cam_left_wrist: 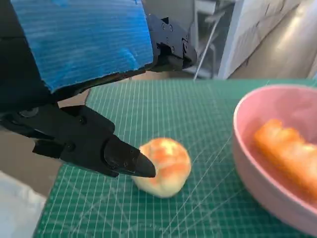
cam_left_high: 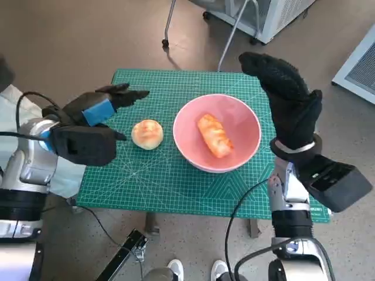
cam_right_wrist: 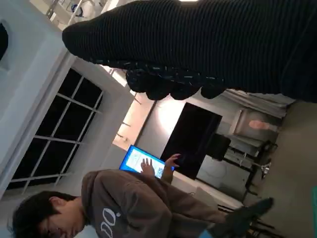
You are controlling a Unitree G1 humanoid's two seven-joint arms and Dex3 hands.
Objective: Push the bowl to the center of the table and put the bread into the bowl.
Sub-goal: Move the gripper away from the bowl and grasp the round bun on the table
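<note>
Your pink bowl (cam_left_high: pixel 217 132) sits near the middle of the green mat (cam_left_high: pixel 170 175), with a long piece of bread (cam_left_high: pixel 214 135) already lying inside it; a round bun (cam_left_high: pixel 147 133) rests on the mat just beside the bowl's left rim; your left hand (cam_left_high: pixel 96 117) holds nothing, its fingers (cam_left_wrist: pixel 119 157) spread just to the left of and above the bun; your right hand (cam_left_high: pixel 287 96) is raised above the bowl's right edge, fingers extended and empty; a person (cam_right_wrist: pixel 133 208) sits nearby.
</note>
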